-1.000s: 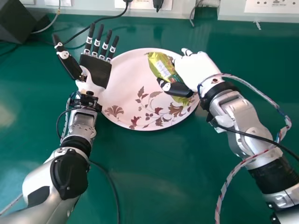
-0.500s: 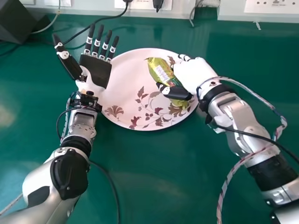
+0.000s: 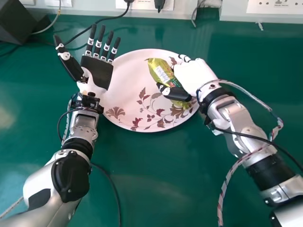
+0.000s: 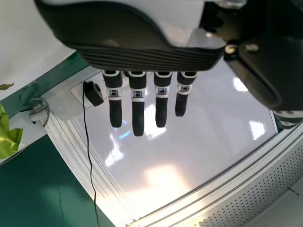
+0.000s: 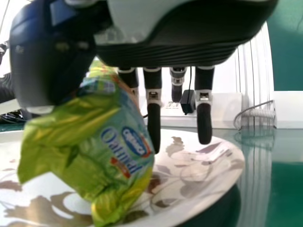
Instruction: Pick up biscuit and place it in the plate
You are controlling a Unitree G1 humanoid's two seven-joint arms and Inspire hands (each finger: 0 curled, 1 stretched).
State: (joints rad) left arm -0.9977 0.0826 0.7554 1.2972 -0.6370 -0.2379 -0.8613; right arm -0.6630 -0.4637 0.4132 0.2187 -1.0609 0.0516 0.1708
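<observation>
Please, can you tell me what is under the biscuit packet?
The pale plate is under the packet; its leaf pattern shows nearby. The part directly below is covered by the packet and the right hand.

silver arms [image 3: 239, 124] wear black bands [image 3: 271, 171], black cables [image 3: 251, 136] and one pale red-flecked cord [image 3: 220, 201].

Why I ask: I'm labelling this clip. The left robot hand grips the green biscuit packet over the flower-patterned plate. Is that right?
Not quite: it is the right robot hand, not the left robot hand, that grips the green biscuit packet over the flower-patterned plate, as the head view shows.
</observation>
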